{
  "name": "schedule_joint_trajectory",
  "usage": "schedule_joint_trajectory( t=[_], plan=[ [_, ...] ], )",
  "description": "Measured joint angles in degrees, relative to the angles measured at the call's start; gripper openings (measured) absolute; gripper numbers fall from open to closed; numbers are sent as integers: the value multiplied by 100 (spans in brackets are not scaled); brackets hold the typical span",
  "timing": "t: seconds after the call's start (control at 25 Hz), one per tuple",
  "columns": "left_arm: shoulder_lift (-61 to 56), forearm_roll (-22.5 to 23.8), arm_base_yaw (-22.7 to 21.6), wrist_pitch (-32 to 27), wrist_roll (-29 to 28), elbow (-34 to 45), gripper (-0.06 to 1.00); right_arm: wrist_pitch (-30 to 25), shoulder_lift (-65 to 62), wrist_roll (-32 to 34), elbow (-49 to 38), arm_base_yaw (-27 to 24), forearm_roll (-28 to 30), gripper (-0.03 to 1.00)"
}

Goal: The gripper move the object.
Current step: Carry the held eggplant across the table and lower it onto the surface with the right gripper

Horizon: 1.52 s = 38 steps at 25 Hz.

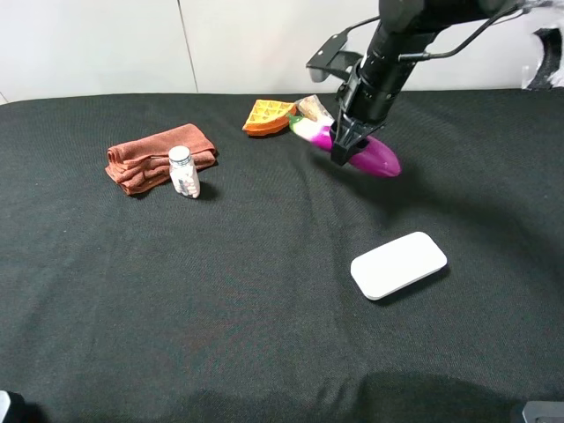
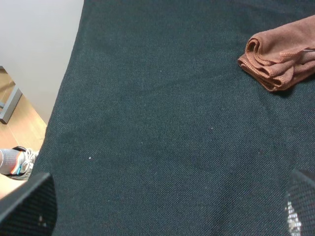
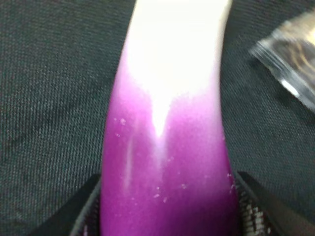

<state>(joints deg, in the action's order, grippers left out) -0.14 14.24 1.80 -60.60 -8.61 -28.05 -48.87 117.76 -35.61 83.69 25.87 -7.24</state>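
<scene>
The object is a glossy toy eggplant (image 1: 379, 157), magenta fading to white at its green stem, held in the air above the back of the black table near its middle. My right gripper (image 1: 344, 150) reaches down from the upper right and is shut on its middle. In the right wrist view the eggplant (image 3: 167, 123) fills the frame between the dark fingers (image 3: 253, 211) of the gripper (image 3: 167, 219). It is clear of the cloth. My left gripper (image 2: 162, 206) stands open over bare cloth near the table's left edge, with nothing between its fingers.
An orange waffle wedge (image 1: 267, 115) and a clear packet (image 1: 315, 109) lie just behind the eggplant's stem end. A flat white case (image 1: 398, 264) lies toward the front right. A folded brown cloth (image 1: 159, 157) and a small white bottle (image 1: 183, 172) sit at the left.
</scene>
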Motion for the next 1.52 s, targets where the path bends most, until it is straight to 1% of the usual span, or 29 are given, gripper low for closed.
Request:
schedule_joint_trajectory(
  t=[0.24, 0.4, 0.72, 1.0, 1.24, 1.52],
  plan=[
    [0, 0, 0, 0, 0, 0, 95, -340, -273, 954, 0, -236, -12, 39],
    [0, 0, 0, 0, 0, 0, 95, -570, -435, 1393, 0, -372, -13, 39],
    [0, 0, 0, 0, 0, 0, 95, -745, -837, 1974, 0, -745, -13, 39],
    [0, 0, 0, 0, 0, 0, 95, -1106, -1015, 2070, -13, -1066, -14, 39],
    [0, 0, 0, 0, 0, 0, 95, -893, -1404, 2174, -493, -1252, -19, 39],
    [0, 0, 0, 0, 0, 0, 95, -434, -2001, 2174, -1545, -1531, -18, 39]
  ],
)
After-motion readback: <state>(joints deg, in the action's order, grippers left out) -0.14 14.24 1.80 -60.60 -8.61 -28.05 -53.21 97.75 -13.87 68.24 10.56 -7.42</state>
